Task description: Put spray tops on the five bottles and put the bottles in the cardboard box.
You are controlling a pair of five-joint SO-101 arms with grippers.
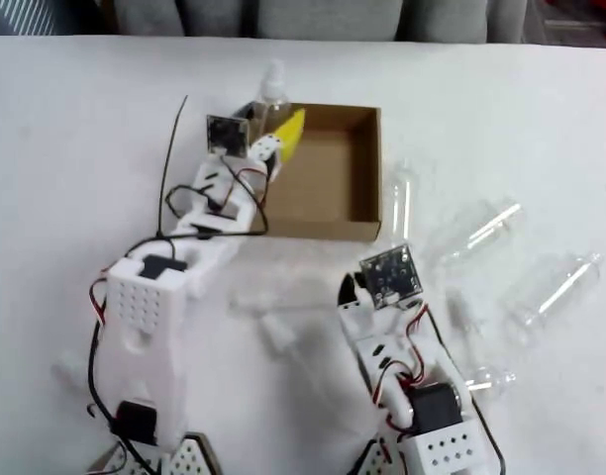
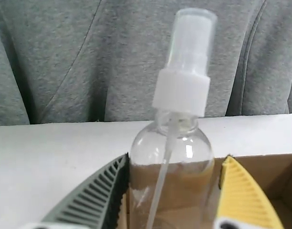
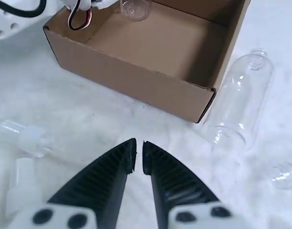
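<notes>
White table (image 1: pixel 75 119), with the cardboard box (image 1: pixel 328 223) open-topped at its middle, ahead of both arms.

Left gripper (image 2: pixel 175 161): grey and yellow jaws open around the body of the capped bottle (image 2: pixel 172 157). The bottle is upright, spray top on, long axis vertical. The high view puts it over the box's far left corner. The right wrist view shows its base (image 3: pixel 135 7) down inside the walls at that corner. Whether it touches the floor: cannot tell.

Right gripper (image 3: pixel 139 153): jaws all but together, holding nothing, low over the table on the near side of the box.

Nearest bare bottle (image 3: pixel 236 105): lies on its side just beside the box's right wall, long axis roughly along that wall, neck pointing away from the arms. Further bare bottles (image 1: pixel 481 228) are scattered farther right. The right arm is plainly nearer to all of them.

Loose spray top (image 3: pixel 26 140): on the table near the right gripper, on the side away from the bare bottles.

Judgement: one bottle is placed. The left arm only needs to draw away. The right jaws must part before picking anything up.
</notes>
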